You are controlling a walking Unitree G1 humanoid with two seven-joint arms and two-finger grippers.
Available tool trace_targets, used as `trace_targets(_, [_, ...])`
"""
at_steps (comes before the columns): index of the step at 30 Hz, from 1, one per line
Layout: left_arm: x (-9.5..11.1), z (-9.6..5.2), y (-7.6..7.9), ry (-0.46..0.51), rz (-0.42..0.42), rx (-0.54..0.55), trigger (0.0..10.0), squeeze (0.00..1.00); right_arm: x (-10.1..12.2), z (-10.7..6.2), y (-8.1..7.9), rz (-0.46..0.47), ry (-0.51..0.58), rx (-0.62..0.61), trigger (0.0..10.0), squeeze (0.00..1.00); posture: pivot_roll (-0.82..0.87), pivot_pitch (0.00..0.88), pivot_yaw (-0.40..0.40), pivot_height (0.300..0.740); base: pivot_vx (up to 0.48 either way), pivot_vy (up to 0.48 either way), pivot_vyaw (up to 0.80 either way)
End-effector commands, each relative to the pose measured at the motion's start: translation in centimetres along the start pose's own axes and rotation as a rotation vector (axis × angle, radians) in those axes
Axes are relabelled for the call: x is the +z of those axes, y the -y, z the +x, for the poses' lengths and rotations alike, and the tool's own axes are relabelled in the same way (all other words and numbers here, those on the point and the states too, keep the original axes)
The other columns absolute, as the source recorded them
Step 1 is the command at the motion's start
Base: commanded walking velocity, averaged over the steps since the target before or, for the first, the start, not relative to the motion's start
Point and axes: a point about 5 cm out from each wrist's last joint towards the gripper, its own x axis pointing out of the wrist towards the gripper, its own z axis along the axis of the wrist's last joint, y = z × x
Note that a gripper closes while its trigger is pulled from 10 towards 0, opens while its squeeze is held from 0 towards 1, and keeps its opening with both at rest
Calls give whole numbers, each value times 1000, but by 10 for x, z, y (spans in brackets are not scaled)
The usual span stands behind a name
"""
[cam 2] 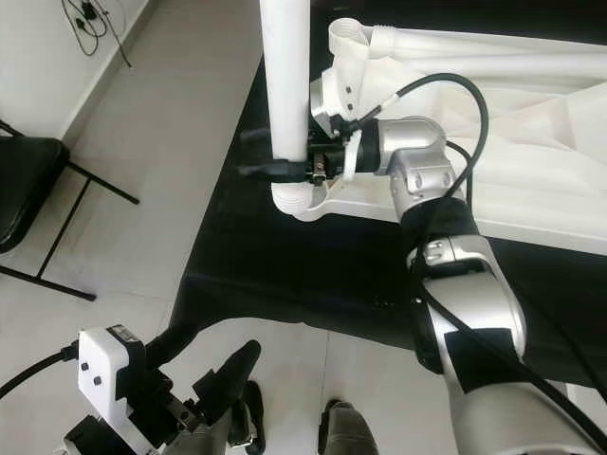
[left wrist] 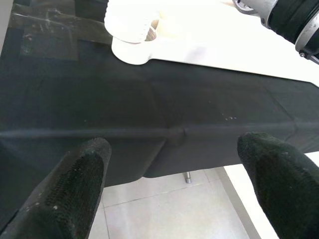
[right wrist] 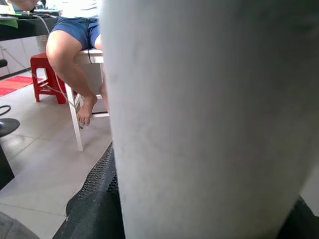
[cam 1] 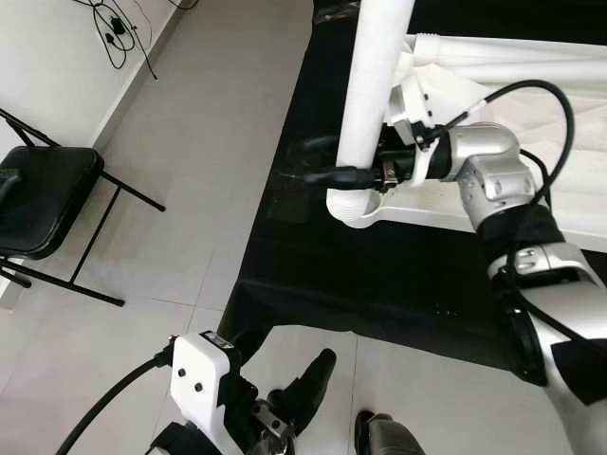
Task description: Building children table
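Here, the items. Right hand (cam 2: 275,156): clenched on a white leg (cam 2: 285,76), black fingers (cam 1: 334,175) on either side of the tube. Leg: upright, lower end seated in a white socket (cam 2: 302,201) at the corner of the white tabletop (cam 2: 531,204). Tabletop: flat on a counter under a black cloth (cam 1: 379,275), near the cloth's left edge. Left hand (left wrist: 174,177): released, fingers (left wrist: 75,184) spread wide, low before the counter's front edge, well apart from the leg. Black folding chair (cam 1: 43,199): on the tiled floor (cam 1: 199,133), left. Cables (cam 1: 119,33): by the wall. Person's bare legs (right wrist: 75,64): seated on a white stool, beside a red stool (right wrist: 45,72).
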Motion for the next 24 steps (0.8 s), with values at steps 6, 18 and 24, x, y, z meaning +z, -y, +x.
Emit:
trace_targets(6, [-2,-4,2,-32,-1,-4,10000,0,-6,3,-3,99,69,41,10000,0,125,381,68,740,0,0,0])
trace_targets(18, [-1,-5,2,-36,-1,-3,10000,0,1,-15,3,98,83,14,10000,0,132,386,75,740,0,0,0])
trace_targets(24, [-1,-5,2,-38,1,-3,10000,0,1,-22,5,82,55,-17,10000,0,136,387,77,740,0,0,0])
